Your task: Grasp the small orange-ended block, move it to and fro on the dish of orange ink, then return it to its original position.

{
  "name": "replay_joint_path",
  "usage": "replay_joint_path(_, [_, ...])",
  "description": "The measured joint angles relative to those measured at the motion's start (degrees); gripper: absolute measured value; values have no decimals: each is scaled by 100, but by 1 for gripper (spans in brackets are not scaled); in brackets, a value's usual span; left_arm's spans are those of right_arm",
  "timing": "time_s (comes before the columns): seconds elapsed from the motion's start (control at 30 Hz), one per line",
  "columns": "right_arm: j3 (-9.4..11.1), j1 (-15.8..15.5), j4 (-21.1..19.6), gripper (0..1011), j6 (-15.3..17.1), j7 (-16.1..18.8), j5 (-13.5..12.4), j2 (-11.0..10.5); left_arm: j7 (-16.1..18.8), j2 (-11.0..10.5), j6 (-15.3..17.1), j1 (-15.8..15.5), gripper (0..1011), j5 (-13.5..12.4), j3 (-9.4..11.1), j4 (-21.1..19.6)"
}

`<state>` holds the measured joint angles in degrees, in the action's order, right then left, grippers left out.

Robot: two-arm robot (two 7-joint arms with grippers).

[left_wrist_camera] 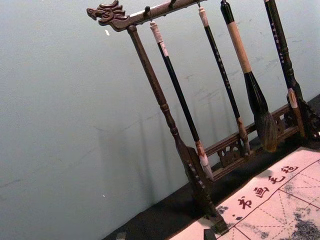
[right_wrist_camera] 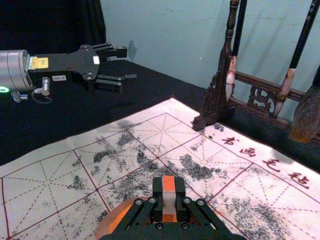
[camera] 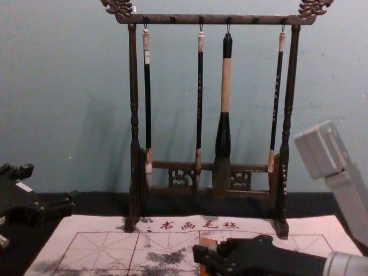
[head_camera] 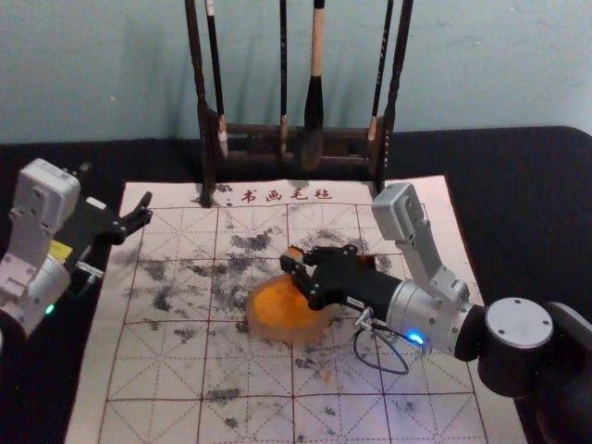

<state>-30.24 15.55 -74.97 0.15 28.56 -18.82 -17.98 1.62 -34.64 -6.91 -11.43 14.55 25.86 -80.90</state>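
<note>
1. Head view, around me: the brush rack (head_camera: 342,143) stands on the desk (head_camera: 536,194) at the far edge of the white mat (head_camera: 250,407). Four brushes hang from it, the thick one (head_camera: 314,120) with a pale length of handle third from the left. Red writing (head_camera: 287,195) runs along the mat's far edge, and dark smudges mark the squares in front.
2. The dish of orange ink (head_camera: 282,310) sits near the middle of the mat. My right gripper (head_camera: 299,264) overhangs its far right side and covers part of it, my arm reaching in across the mat's right edge. Something orange-brown (head_camera: 366,261) peeks out just beyond me, too hidden to name.
3. My left gripper (head_camera: 137,213) is parked in the air by the mat's far left corner, its fingers spread apart, as the right wrist view shows.
4. Right wrist view: I have the small block (right_wrist_camera: 169,200) pinched upright between my right fingertips, gripping its pale middle, an orange end above and another below. It is at the dish's far side; whether its lower end touches the ink I cannot tell.
</note>
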Motion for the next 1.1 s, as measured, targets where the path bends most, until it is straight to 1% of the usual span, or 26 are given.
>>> replay_joint_path(0.4, [43, -73, -115, 107, 46, 93, -9, -130, 0, 0, 0, 0, 1001, 0, 0, 0])
replay_joint_path(0.63, [50, -154, -223, 107, 78, 154, -68, -208, 0, 0, 0, 0, 1001, 0, 0, 0])
replay_joint_path(0.8, [20, -169, -252, 107, 101, 176, -89, -213, 0, 0, 0, 0, 1001, 0, 0, 0])
replay_joint_path(1.1, [-76, -138, -215, 108, 113, 205, -109, -130, 0, 0, 0, 0, 1001, 0, 0, 0])
